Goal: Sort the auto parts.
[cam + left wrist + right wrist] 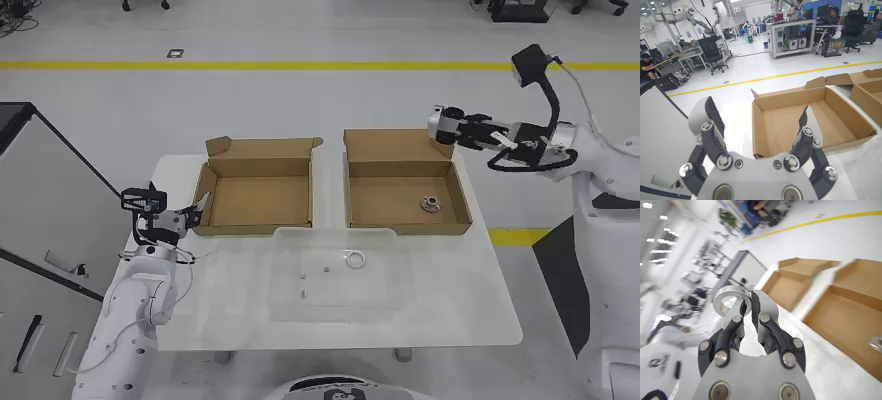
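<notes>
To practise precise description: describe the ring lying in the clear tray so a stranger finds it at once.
On the white table, a clear tray sits in front of two cardboard boxes. The ring lies in its right half, towards the boxes: the one pale hoop among smaller fasteners.

Left arm (140, 300): near left, elbow bent, wrist pointing forward.
Left gripper (761, 113): jaws spread wide.
Right arm (520, 135): far right, stretched inward, wrist raised.
Right gripper (748, 302): jaws pinched on the rim of a metal ring (730, 289).
</notes>
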Controlling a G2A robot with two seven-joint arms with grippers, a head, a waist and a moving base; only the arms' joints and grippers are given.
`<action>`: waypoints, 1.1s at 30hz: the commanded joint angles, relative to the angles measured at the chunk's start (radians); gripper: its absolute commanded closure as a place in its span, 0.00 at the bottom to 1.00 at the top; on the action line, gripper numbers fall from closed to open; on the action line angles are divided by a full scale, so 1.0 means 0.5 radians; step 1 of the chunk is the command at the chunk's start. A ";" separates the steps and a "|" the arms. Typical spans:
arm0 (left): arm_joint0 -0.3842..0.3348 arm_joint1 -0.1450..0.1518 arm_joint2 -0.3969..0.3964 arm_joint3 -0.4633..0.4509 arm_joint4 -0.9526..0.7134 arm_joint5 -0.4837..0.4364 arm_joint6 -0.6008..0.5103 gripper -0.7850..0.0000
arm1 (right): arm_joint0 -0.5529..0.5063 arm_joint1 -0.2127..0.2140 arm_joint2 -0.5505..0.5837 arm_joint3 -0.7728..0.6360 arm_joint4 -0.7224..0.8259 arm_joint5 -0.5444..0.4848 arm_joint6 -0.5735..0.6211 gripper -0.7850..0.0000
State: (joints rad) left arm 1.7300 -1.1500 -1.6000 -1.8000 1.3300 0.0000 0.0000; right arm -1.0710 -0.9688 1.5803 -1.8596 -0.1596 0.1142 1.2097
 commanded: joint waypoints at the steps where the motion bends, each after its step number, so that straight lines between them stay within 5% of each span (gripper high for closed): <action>1: 0.000 0.000 0.000 0.000 0.000 0.000 0.000 0.00 | 0.071 0.013 -0.087 0.041 -0.380 0.008 0.057 1.00; 13: 0.000 0.000 0.000 0.000 0.000 0.000 0.000 0.00 | 0.394 -0.010 -0.794 0.473 -1.356 -0.181 0.175 1.00; 33: 0.000 0.000 0.000 0.000 0.000 0.000 0.000 0.00 | 0.515 -0.152 -1.275 1.195 -1.523 -0.085 -0.033 1.00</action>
State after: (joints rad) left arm 1.7300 -1.1500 -1.6000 -1.8000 1.3300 0.0000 0.0000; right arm -0.8162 -1.0400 0.9525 -1.2806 -0.9238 0.0659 1.2007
